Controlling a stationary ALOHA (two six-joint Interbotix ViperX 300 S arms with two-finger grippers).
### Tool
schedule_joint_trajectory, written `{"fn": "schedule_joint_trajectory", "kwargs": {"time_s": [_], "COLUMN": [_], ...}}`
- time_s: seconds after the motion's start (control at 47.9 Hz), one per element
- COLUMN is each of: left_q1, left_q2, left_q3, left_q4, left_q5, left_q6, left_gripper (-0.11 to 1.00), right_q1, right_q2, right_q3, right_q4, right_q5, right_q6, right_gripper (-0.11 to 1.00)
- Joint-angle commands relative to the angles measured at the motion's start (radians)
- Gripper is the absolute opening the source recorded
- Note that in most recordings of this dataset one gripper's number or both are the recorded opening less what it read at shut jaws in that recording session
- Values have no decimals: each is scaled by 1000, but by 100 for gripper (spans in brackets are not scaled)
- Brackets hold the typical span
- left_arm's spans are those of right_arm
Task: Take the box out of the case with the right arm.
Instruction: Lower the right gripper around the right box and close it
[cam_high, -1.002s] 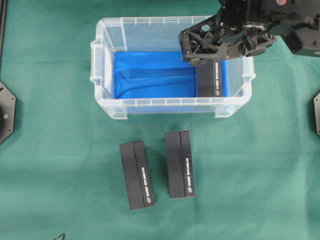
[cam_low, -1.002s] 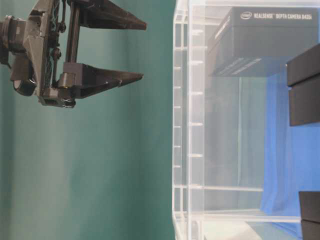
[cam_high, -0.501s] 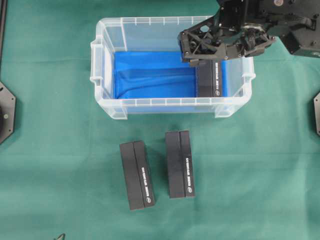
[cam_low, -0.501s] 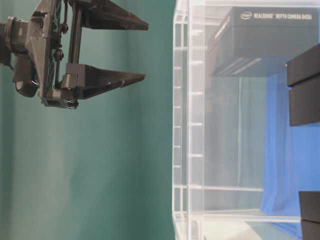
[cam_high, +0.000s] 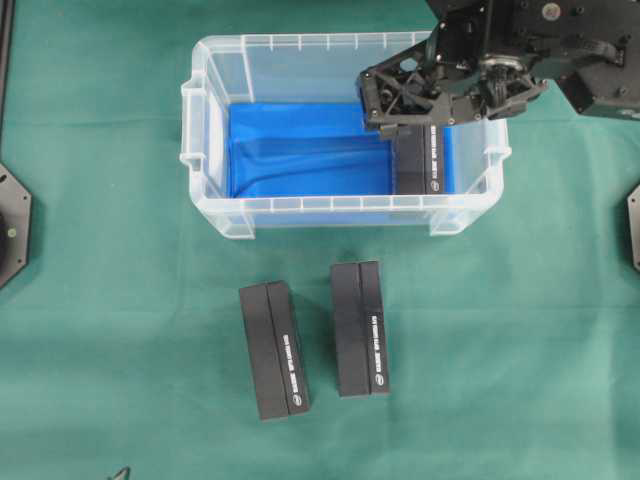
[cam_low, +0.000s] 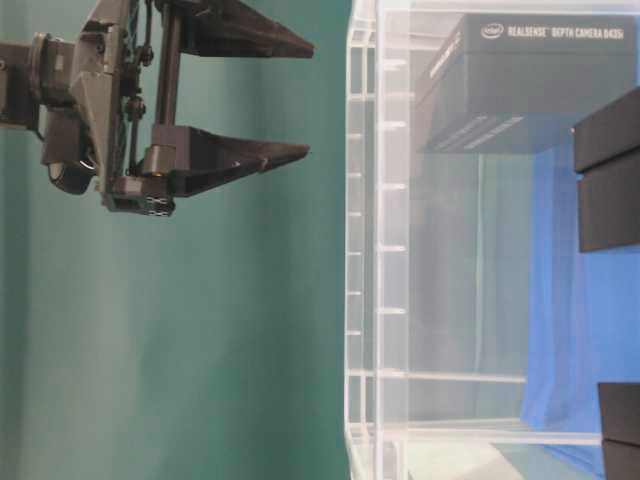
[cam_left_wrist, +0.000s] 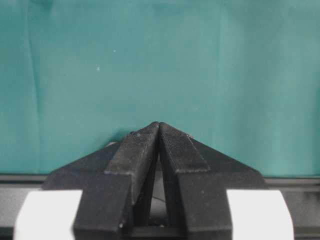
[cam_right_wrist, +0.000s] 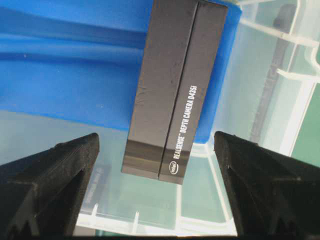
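Observation:
The clear case (cam_high: 200, 130) with its blue bottom stands on the green cloth. One black box (cam_high: 425, 165) lies flat at its right end; the printed side shows through the wall (cam_low: 540, 85). My all-black right gripper (cam_high: 385, 100) hangs open above the box's far end, fingers pointing down, still above the rim (cam_low: 365, 120). From the right wrist the box (cam_right_wrist: 175, 85) lies between and below the wide-apart fingertips (cam_right_wrist: 90, 145), untouched. My left gripper (cam_left_wrist: 159, 124) is shut over bare cloth, holding nothing.
Two more black boxes (cam_high: 274, 350) (cam_high: 360, 328) lie side by side on the cloth in front of the case. Black arm bases sit at the left edge (cam_high: 12, 225) and the right edge (cam_high: 633, 228).
The right gripper has come a little closer to the case's rim, its jaws still wide. The box and the left gripper have not moved.

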Motion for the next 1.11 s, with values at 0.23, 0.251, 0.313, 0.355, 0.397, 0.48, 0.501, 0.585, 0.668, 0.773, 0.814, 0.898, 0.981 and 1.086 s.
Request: {"fn": "schedule_joint_trajectory", "kwargs": {"time_s": [0.23, 0.251, 0.313, 0.355, 0.397, 0.48, 0.501, 0.585, 0.668, 0.773, 0.814, 0.898, 0.981, 1.086], "left_q1": [-2, -2, -2, -2, -2, -2, -2, -2, -2, -2, -2, -2, -2, -2], "left_q2": [5, 5, 5, 5, 5, 5, 5, 5, 5, 5, 5, 5, 5, 5], "left_q3": [-21, -21, -21, -21, -21, -21, -20, -21, -21, -21, -21, -20, -21, -20], "left_q4": [3, 3, 3, 3, 3, 2, 3, 3, 3, 3, 3, 3, 3, 3], "left_q5": [-3, -5, -3, -5, -3, -5, -5, -5, -6, -6, -6, -6, -6, -6], "left_q6": [0, 0, 0, 0, 0, 0, 0, -2, -2, -2, -2, -2, -3, -2], "left_gripper": [2, 2, 2, 2, 2, 2, 2, 2, 2, 2, 2, 2, 2, 2], "right_q1": [2, 2, 2, 2, 2, -2, -3, -11, -18, -23, -23, -23, -25, -25], "right_q2": [-11, -11, -11, -11, -11, -6, -6, 5, 20, 40, 48, 67, 83, 97], "right_q3": [81, 89, 109, 123, 135, 155, 156, 164, 173, 184, 189, 207, 222, 242], "right_q4": [0, 2, 2, 2, 2, 2, 2, 2, 2, 9, 15, 29, 48, 71], "right_q5": [-81, -89, -115, -137, -160, -204, -210, -229, -235, -256, -268, -299, -330, -360], "right_q6": [35, 38, 44, 44, 46, 48, 48, 46, 44, 40, 40, 40, 38, 38], "right_gripper": [90, 90, 90, 90, 90, 90, 90, 90, 90, 90, 90, 90, 91, 91]}}
